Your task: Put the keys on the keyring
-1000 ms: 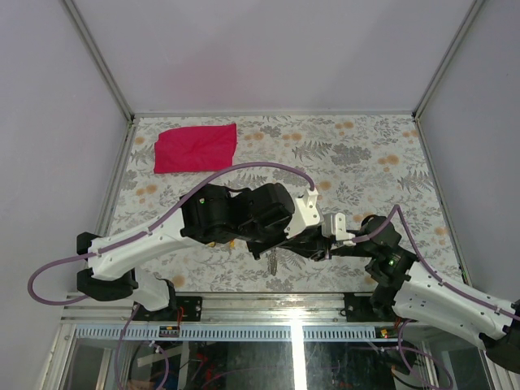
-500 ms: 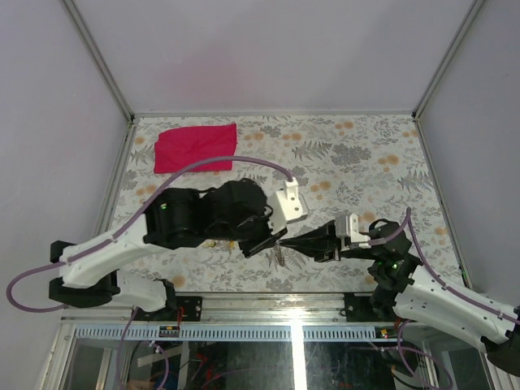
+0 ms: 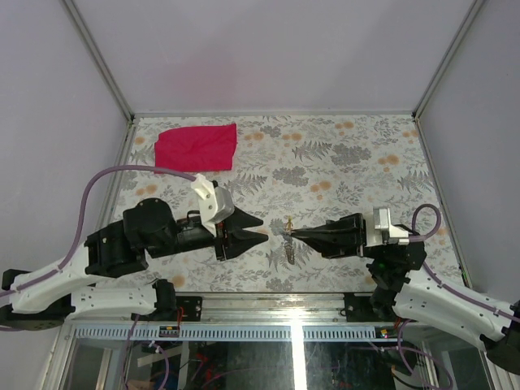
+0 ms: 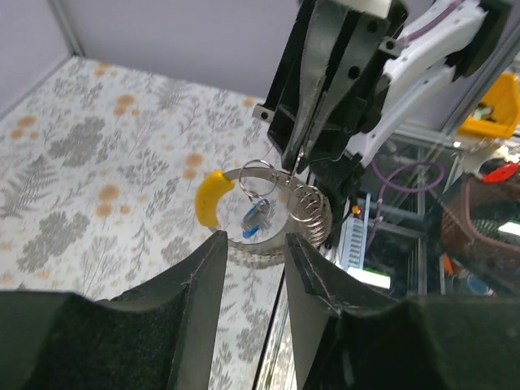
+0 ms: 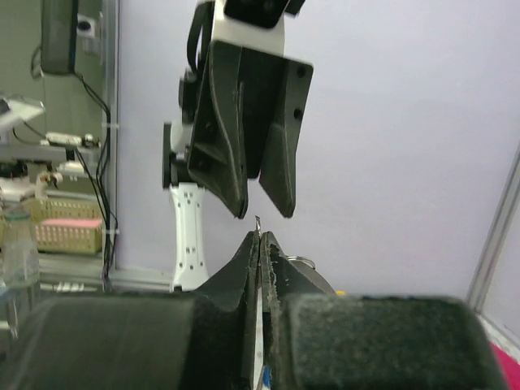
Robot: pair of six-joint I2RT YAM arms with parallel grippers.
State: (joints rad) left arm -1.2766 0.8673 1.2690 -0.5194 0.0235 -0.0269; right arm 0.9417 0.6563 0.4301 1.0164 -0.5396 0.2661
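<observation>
We see the red cloth [image 3: 195,148] at the table's [image 3: 366,154] eleven o'clock, and nearer the middle our left gripper [image 3: 262,228], fingers apart and empty. At its three o'clock, just clear of it, the keyring [image 4: 258,175] hangs above the table with its keys [image 4: 213,195], pinched between the closed fingers of our right gripper [image 3: 294,233].

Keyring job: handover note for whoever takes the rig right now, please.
Left gripper: open, empty, facing the right one across a small gap.
Right gripper: shut on the thin metal keyring, held above the table.
Keys: a small yellow-headed key and a blue-headed key hang at the ring.
Done: those two seem to be on, not certain.
Left: confirm threading; add other keys, none in view.
</observation>
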